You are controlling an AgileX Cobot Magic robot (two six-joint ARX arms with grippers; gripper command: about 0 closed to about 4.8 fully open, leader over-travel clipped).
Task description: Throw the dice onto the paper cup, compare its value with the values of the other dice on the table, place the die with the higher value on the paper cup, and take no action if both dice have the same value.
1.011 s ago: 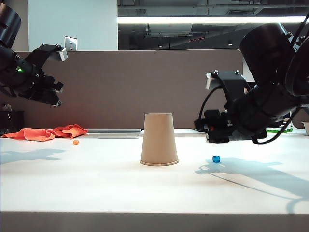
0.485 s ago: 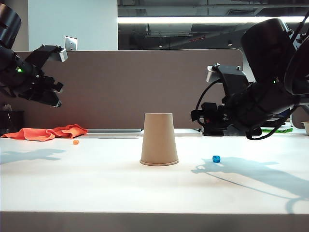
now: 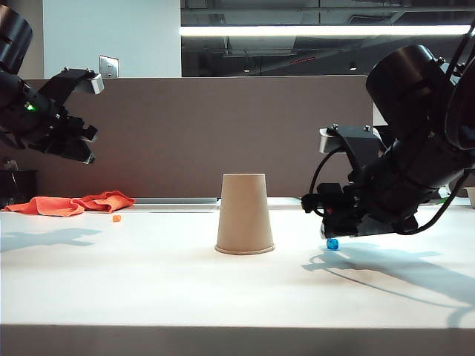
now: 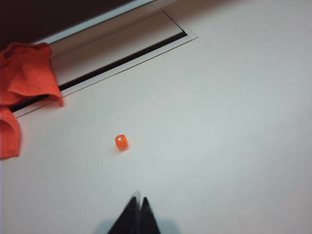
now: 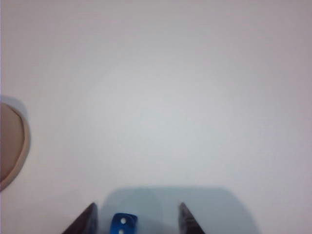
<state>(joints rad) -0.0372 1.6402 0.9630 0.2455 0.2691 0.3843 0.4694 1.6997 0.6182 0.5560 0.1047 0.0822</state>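
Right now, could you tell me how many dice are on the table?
2. The orange die lies on the table's left, near the orange cloth, below the shut left gripper. The blue die sits right of the paper cup, between the open right gripper's fingertips.

I see the paper cup point(image 3: 245, 215) upside down mid-table, the dice point(image 3: 116, 218) far to its left before a cloth point(image 3: 73, 202), and the other dice point(image 3: 332, 243) to its right, between my right gripper's point(image 5: 136, 219) fingers.
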